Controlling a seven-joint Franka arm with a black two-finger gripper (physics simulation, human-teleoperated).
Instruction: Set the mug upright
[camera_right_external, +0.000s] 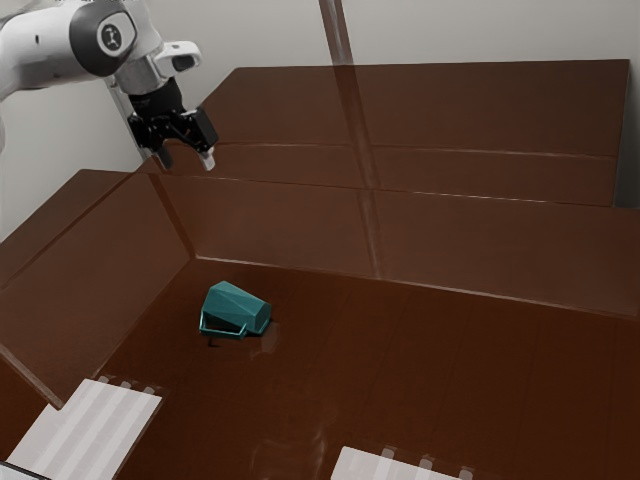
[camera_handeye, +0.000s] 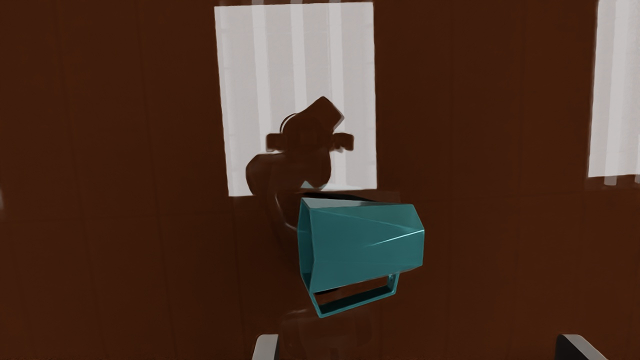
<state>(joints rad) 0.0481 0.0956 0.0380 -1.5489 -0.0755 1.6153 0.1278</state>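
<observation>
The sideways mug (camera_right_external: 240, 306), exterior view's left, is being judged stiff, best pinched mid-body. The gripper (camera_right_external: 187, 162) is being held wide.

Exterior view farther, slanting down; wrist view closer, downward; mug (camera_handeye: 365, 245) shared

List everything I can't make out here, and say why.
- Most of the inside of the mug, wrist view: its own wall hides it.
- The side facing down on the table, both views: under its body.
- Rest of the fingers, wrist view: bottom edge.
- The arm's base, exterior view: left edge.
</observation>
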